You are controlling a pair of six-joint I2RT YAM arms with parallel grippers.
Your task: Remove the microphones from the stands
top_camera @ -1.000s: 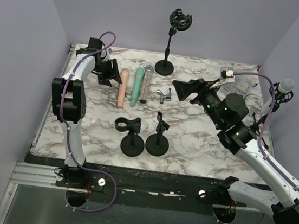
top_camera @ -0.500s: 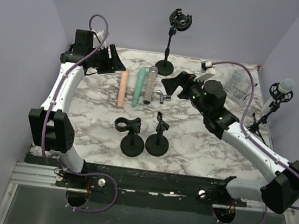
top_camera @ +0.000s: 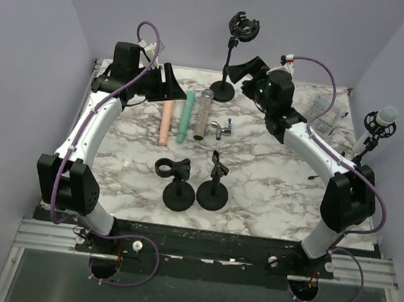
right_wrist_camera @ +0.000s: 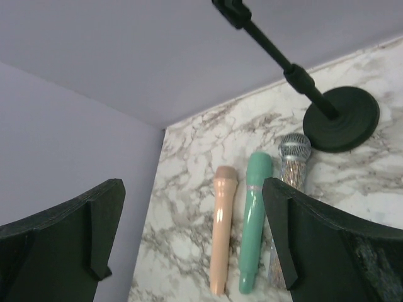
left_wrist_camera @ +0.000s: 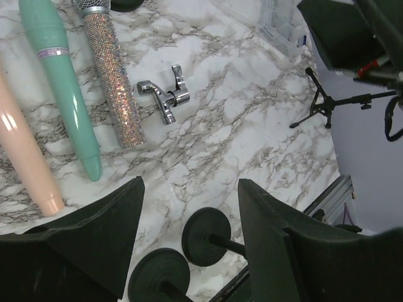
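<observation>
Currently both arms are far from the target, fingers spread.
White-headed microphone (top_camera: pixel 386 115) sits in its black tripod stand (top_camera: pixel 364 150) at the marble bench's (top_camera: pixel 270 196) right edge. The right gripper (top_camera: pixel 243 68) (far edge) and left gripper (top_camera: pixel 168 80) (far-left corner) hold nothing; a sideways swing could topple that spindly tripod.

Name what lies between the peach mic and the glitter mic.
The teal mic, lying alongside the peach mic and glitter mic; the top view shows it.
</observation>
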